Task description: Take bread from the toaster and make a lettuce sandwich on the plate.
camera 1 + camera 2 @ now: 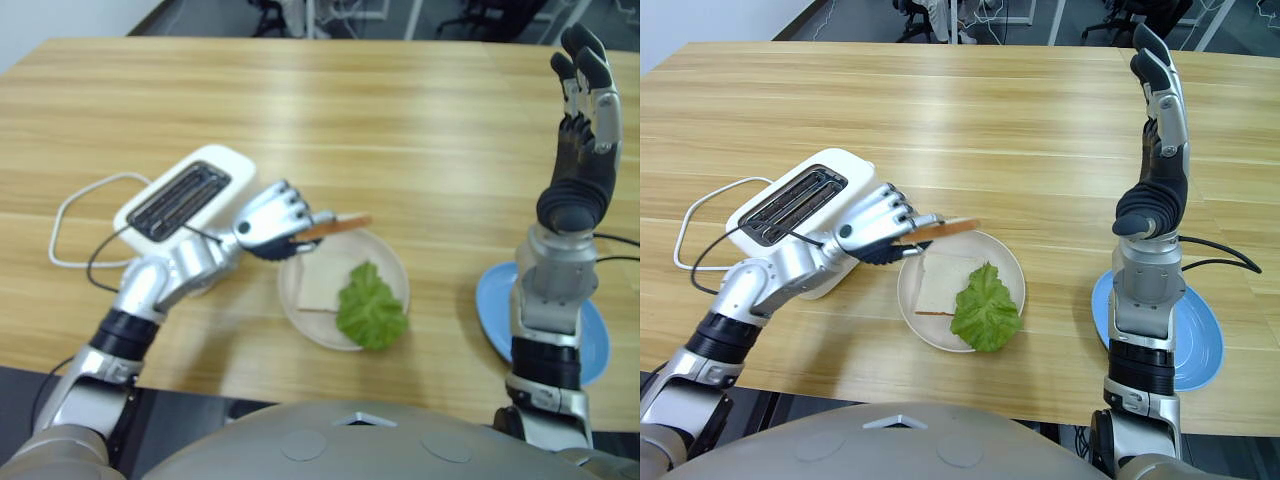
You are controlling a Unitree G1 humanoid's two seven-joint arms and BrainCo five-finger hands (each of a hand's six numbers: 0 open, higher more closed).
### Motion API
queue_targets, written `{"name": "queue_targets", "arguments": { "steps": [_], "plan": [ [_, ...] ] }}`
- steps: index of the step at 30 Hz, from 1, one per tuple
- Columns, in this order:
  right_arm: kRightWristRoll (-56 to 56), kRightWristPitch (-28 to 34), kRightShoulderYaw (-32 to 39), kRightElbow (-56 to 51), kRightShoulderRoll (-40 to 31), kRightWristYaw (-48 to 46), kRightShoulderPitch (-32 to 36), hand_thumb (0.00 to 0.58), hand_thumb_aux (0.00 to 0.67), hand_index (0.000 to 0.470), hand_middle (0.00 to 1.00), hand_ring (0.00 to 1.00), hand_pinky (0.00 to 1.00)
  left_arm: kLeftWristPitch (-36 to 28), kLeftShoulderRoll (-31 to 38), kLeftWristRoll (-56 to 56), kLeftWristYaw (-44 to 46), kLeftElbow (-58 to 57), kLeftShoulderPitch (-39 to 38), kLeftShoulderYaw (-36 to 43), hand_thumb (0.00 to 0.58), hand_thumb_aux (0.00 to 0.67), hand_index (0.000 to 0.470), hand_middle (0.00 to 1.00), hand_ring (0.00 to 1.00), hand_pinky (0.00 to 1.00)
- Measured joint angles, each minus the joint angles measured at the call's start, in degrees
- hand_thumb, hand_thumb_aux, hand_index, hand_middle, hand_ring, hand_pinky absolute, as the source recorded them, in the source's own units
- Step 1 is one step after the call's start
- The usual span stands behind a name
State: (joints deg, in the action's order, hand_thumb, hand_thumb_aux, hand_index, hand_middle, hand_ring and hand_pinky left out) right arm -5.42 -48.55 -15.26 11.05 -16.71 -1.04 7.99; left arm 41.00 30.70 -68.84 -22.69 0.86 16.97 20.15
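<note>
Nearest you, the plate (290,290) carries bread (318,280) and lettuce (372,308). Your left hand (270,220), beside the toaster (180,195), grasps a toast (340,225) by one edge above the plate's rim. It is probably light, stiff and crumbly, so hold gently. Your right hand (585,90) stands raised, fingers released.

A long wooden table (400,120) with pale, straight grain running across it carries everything here. Toward its left side stands a white toaster (185,190), slots facing up, set at an angle to the table's edge, with a white cord (52,240) looping out over the wood on its left. Just to the right of the toaster, near the front edge, lies a round cream plate (908,300), and well apart from it, farther right and also close to the front edge, lies a blue plate (1202,345).
</note>
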Motion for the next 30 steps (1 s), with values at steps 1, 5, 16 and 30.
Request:
{"name": "queue_targets", "arguments": {
  "steps": [1, 5, 16, 30],
  "plan": [
    [0.0, -0.1, 0.1, -0.2, 0.0, 0.0, 0.1, 0.000, 0.000, 0.000, 0.00, 0.00, 0.00, -0.6, -0.3, -2.5, -2.7, -1.0, 0.8, 1.8, 0.580, 0.670, 0.460, 1.00, 1.00, 1.00],
    [0.2, -0.2, 0.3, -1.3, -0.1, -0.2, 0.5, 0.000, 0.000, 0.000, 0.00, 0.00, 0.00, -3.1, -0.6, -8.0, -10.7, -3.6, 3.1, 6.2, 0.580, 0.670, 0.460, 1.00, 1.00, 1.00],
    [0.6, -0.5, 1.1, -1.4, -1.5, -0.8, 0.7, 0.000, 0.000, 0.000, 0.00, 0.00, 0.00, -9.5, -1.3, -16.3, -22.8, -13.1, 6.9, 18.7, 0.580, 0.670, 0.460, 1.00, 1.00, 1.00],
    [1.8, 0.4, 1.1, -1.1, -2.7, -1.6, -0.6, 0.000, 0.000, 0.000, 0.00, 0.00, 0.00, -8.5, -1.9, -15.3, -21.9, -22.6, 9.0, 28.4, 0.580, 0.670, 0.460, 1.00, 1.00, 1.00]
  ]
}}
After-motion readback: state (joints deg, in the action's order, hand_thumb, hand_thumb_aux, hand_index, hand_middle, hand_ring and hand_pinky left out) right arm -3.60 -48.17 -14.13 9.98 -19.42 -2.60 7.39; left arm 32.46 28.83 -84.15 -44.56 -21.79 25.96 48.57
